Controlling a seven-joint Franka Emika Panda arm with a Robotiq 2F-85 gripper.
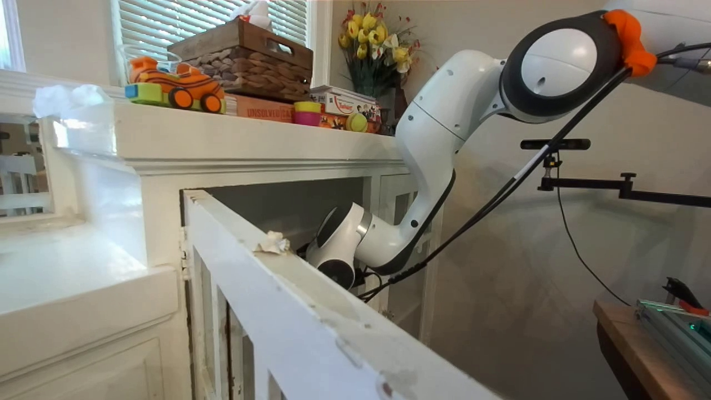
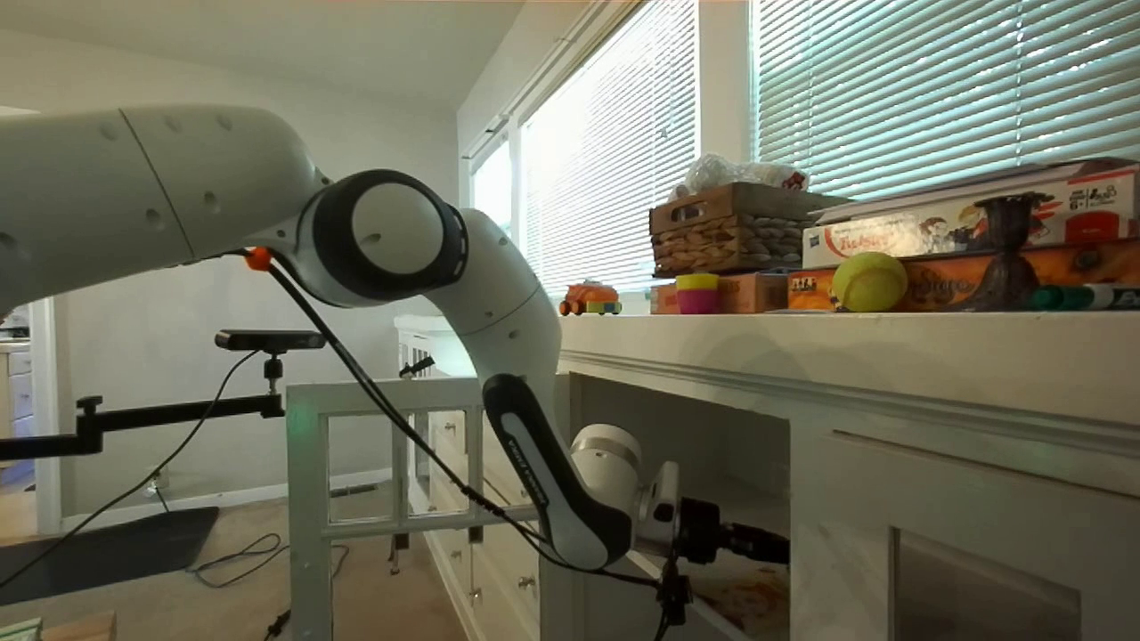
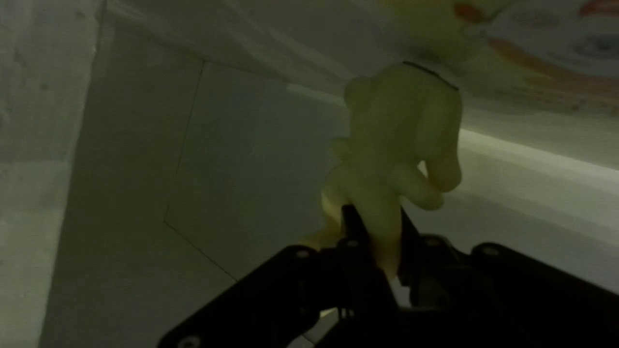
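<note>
Your exterior views stand about level with the counter point(image 2: 802, 343), roughly face each other across the arm point(image 1: 427, 139) and share the open cabinet point(image 2: 828, 499), into which your wrist view looks closely, past the fingers point(image 3: 359, 239).

I'm inside the cabinet point(image 2: 837, 552), claw point(image 3: 378, 229) tucked behind the opening's side edge point(image 2: 802, 481). The countertop point(image 2: 802, 343) edge caps me, leaving a gap above my wrist point(image 2: 657, 509); the open door point(image 2: 308, 516) flanks the opposite edge; a printed thing point(image 3: 546, 58) looms near the toy point(image 3: 384, 159) ahead.
</note>
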